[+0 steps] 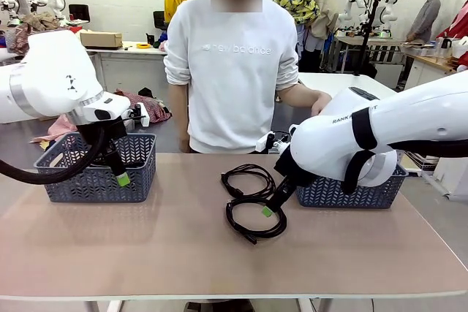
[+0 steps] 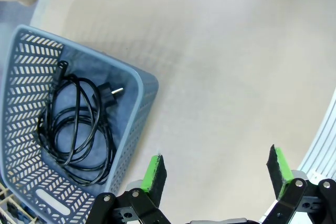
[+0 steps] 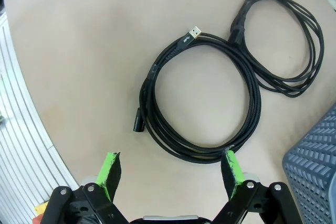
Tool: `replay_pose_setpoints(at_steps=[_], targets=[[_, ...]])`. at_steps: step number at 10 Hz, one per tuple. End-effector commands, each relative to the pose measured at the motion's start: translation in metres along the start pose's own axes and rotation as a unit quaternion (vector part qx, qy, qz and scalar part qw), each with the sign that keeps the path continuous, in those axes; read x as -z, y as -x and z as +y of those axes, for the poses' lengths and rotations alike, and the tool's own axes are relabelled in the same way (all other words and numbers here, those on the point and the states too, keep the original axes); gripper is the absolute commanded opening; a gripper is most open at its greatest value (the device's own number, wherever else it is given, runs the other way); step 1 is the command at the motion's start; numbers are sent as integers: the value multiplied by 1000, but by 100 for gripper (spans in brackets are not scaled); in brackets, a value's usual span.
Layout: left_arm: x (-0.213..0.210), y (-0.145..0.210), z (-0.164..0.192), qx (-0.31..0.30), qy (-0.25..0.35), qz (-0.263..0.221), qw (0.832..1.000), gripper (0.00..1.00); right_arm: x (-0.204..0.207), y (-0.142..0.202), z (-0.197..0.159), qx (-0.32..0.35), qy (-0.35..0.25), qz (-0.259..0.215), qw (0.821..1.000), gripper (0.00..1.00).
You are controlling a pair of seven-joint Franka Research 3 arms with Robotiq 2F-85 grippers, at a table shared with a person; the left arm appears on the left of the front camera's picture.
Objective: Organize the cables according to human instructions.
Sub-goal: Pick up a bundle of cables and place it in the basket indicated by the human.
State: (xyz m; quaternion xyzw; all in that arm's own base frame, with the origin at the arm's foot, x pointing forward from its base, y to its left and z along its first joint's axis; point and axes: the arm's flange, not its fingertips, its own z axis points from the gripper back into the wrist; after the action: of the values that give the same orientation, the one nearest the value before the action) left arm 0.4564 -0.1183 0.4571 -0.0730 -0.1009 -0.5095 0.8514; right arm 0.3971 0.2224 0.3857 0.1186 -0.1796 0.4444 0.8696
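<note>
Right gripper [image 3: 170,163] wide open, empty, poised over nearer cable coil [image 3: 254,106] on table, neither pad touching. Pick-up step: next lower, straddle strands, close. Left gripper [image 2: 215,169] wide open, empty.

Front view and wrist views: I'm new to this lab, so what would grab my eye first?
Mid-table, a thick black coiled cable lies directly under the open right fingers, with a thinner coil beside it. A third cable sits in the grey basket on the robot's left, by the open left fingers.
</note>
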Motion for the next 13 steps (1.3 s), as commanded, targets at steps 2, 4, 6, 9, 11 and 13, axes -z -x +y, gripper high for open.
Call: replay_pose_setpoints(at_steps=[2,4,6,9,11,13], targets=[[-2,2,1,2,2,3,1000,100,9,-7,-1,3,-8,6,1000,100],[-2,2,1,2,2,3,1000,100,30,-22,-6,11,-11,10,1000,100],[-2,2,1,2,2,3,1000,100,49,-35,-11,25,-12,24,999,100],[-2,2,1,2,2,3,1000,100,76,-60,-7,22,3,67,998,100],[-2,2,1,2,2,3,1000,100,91,-69,-4,18,2,86,996,100],[-2,2,1,2,2,3,1000,100,102,-75,-2,14,1,101,995,100]])
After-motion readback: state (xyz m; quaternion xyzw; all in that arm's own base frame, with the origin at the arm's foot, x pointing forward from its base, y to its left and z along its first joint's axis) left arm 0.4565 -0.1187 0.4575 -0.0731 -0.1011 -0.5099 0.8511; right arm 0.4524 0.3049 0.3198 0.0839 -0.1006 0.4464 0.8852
